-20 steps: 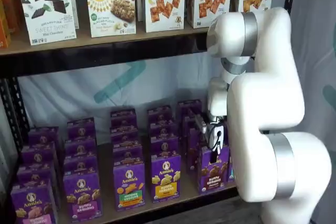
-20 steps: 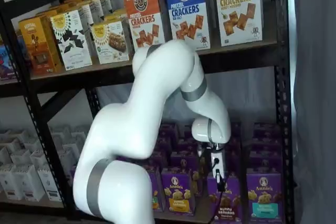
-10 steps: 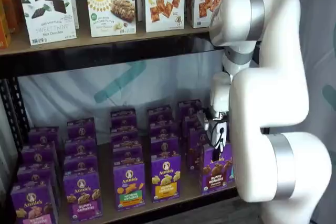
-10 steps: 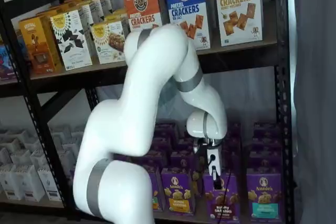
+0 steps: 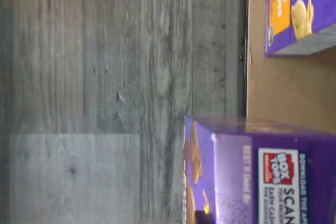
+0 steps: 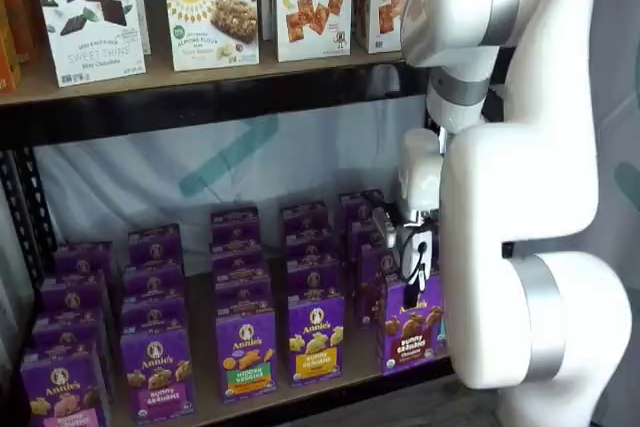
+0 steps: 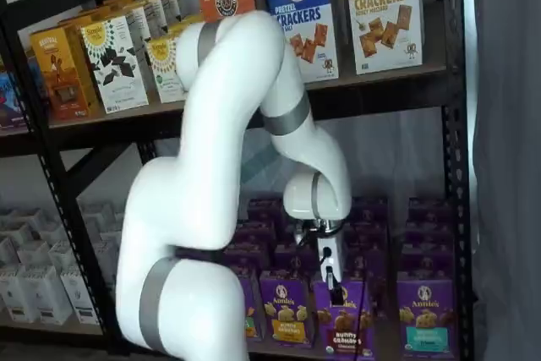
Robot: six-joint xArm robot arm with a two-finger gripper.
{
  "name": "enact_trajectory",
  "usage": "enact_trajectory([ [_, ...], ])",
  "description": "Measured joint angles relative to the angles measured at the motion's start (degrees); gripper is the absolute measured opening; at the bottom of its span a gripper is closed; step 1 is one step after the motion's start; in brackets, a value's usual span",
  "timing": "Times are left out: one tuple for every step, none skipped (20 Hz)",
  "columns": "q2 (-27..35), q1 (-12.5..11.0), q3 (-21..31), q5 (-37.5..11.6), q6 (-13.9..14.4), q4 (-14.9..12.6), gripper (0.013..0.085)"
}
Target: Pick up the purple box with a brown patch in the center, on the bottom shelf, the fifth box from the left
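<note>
Purple box (image 6: 410, 322) of Annie's Bunny Grahams, brown crackers on front, held at its top by closed gripper (image 6: 417, 269) fingers, at the front edge of the bottom shelf (image 6: 340, 372). Yellow-cracker purple carton (image 6: 316, 337) stands just beside it.

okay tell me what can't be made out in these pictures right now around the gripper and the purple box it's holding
- Gripper fingertips: in both shelf views they merge with the purple box; no gap visible.
- Purple box's right edge: in a shelf view, hidden by the white arm.
- Purple box's front: in the wrist view, cut off by the picture's edge; only a sliver of it shows.
- Bottom shelf under the box: contact or clearance unclear.
</note>
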Motion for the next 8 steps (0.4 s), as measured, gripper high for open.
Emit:
enact_trajectory([
  [-1.0, 0.2, 0.9, 0.3, 0.2, 0.1, 0.0250],
  [-1.8, 0.5, 1.7, 0.5, 0.4, 0.1, 0.0250],
  [-2.6, 0.7, 2.6, 0.4, 0.6, 0.0, 0.0250],
  [-3.3, 0.8, 3.4, 0.2, 0.7, 0.1, 0.0250],
  [-3.9, 1.0, 4.1, 0.1, 0.7, 0.3, 0.0250],
  [-4.5, 1.2, 4.6, 0.0, 0.6, 0.7, 0.0250],
  [-4.8, 1.3, 5.1, -0.2, 0.4, 1.0, 0.0250],
  [-5.2, 1.4, 5.4, -0.4, 0.4, 1.1, 0.0250],
])
